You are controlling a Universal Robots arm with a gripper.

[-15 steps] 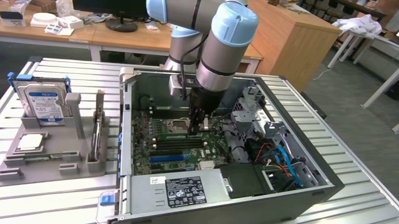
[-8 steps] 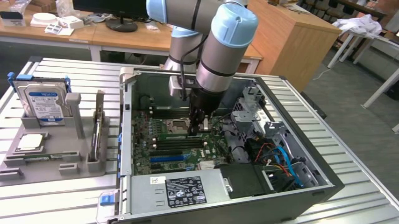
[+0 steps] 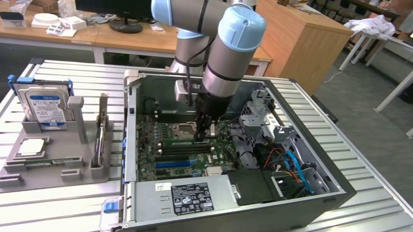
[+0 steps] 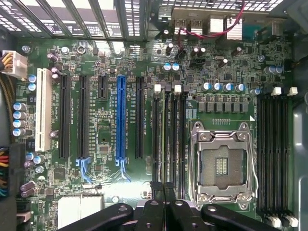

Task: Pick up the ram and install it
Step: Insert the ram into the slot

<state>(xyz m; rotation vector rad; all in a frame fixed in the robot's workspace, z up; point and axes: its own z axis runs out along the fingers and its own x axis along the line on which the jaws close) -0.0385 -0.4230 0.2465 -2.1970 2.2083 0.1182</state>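
The ram (image 3: 184, 142) is a thin green stick standing on edge in a memory slot of the motherboard, inside the open computer case (image 3: 335, 193). In the wrist view the ram (image 4: 163, 139) shows edge-on, running from a white latch down to my fingertips. My gripper (image 3: 208, 137) reaches down into the case at one end of the stick, beside the processor socket (image 3: 185, 129). In the wrist view the gripper (image 4: 163, 192) is shut, its tips together right over the ram's near end. Whether they pinch the stick or press on its top edge I cannot tell.
The empty processor socket (image 4: 221, 163) lies beside the slot, with more memory slots (image 4: 274, 154) beyond it. A blue long slot (image 4: 121, 115) runs parallel. Cables and a drive cage (image 3: 290, 164) fill the case's right side. A grey tray (image 3: 58, 159) holding a hard drive (image 3: 45, 104) stands at the exterior view's left.
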